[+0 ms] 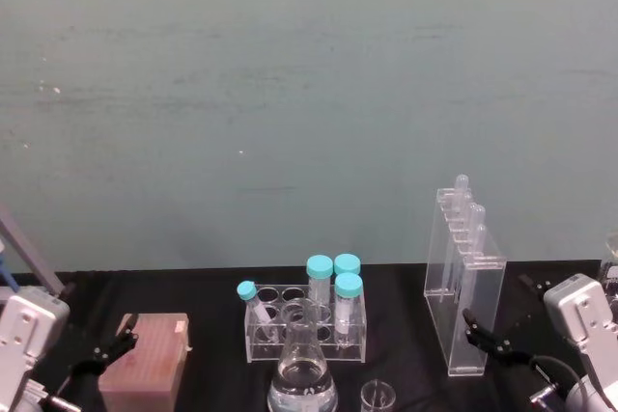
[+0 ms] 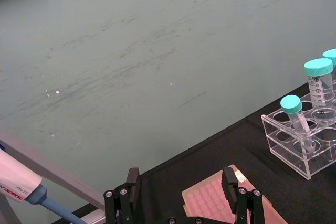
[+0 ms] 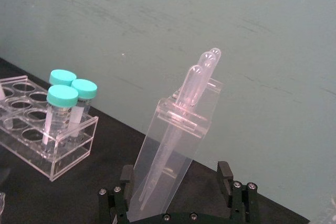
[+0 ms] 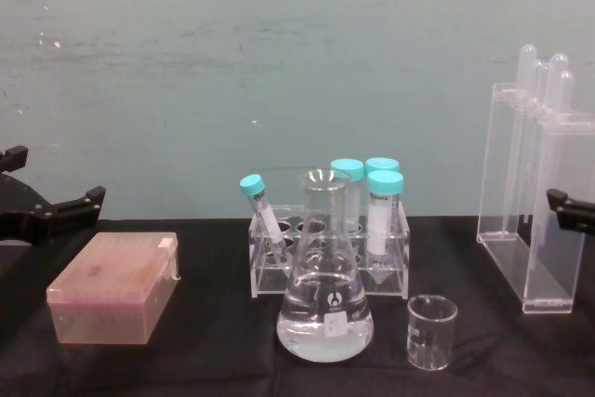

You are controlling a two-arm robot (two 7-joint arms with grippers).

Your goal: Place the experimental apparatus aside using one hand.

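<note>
The apparatus stands on a black table. A tall acrylic stand holding long pipettes is at the right. A large conical flask of clear liquid and a small glass beaker sit at the front centre. My right gripper is open, level with the stand's lower part at its right side. In the right wrist view the stand rises between the gripper's spread jaws. My left gripper is open at the far left.
A clear rack of teal-capped tubes stands behind the flask. A pink tip box lies by the left gripper, with a pipette to the gripper's left. A green wall backs the table.
</note>
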